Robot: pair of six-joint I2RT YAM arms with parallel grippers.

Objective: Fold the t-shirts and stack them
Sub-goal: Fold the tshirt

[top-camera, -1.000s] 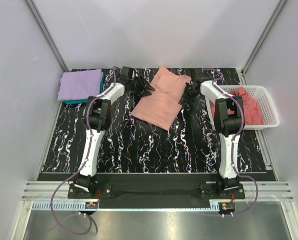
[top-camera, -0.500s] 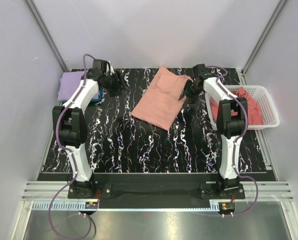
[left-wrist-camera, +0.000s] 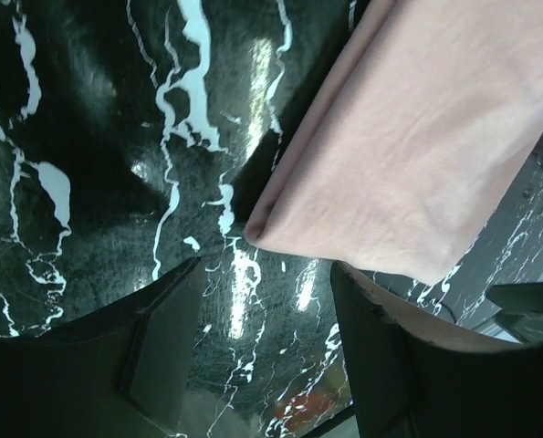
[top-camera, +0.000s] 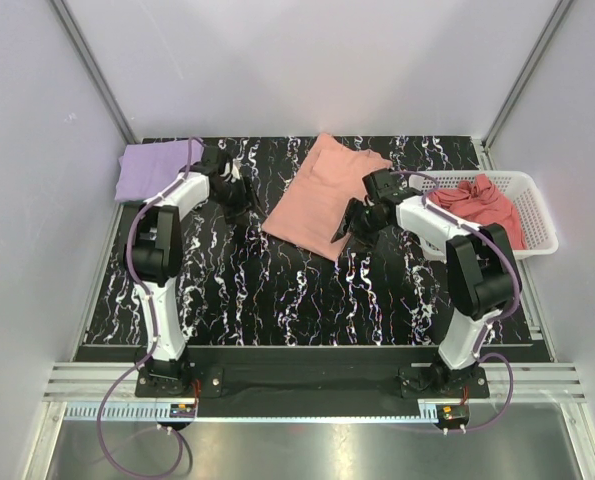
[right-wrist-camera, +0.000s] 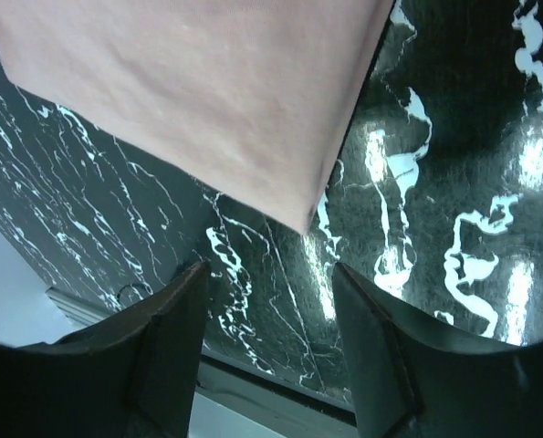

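Salmon t-shirt (top-camera: 322,195), folded flat: long axis far-to-near, near end angled left. Left gripper (left-wrist-camera: 266,269): parted, empty, by left corner. Right gripper (right-wrist-camera: 271,269): parted, empty, by near corner.

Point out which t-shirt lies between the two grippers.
The salmon-pink t-shirt, flat at mid-table. The lavender t-shirt lies at the far-left corner; the rose-pink t-shirt is crumpled in the white basket.

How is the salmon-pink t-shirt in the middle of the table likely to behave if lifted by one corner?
The salmon-pink t-shirt would probably droop and unfold, since it lies as flat, layered soft cloth. It is likely light: its folded edge looks thin. Pushed, it may bunch on the glossy table.
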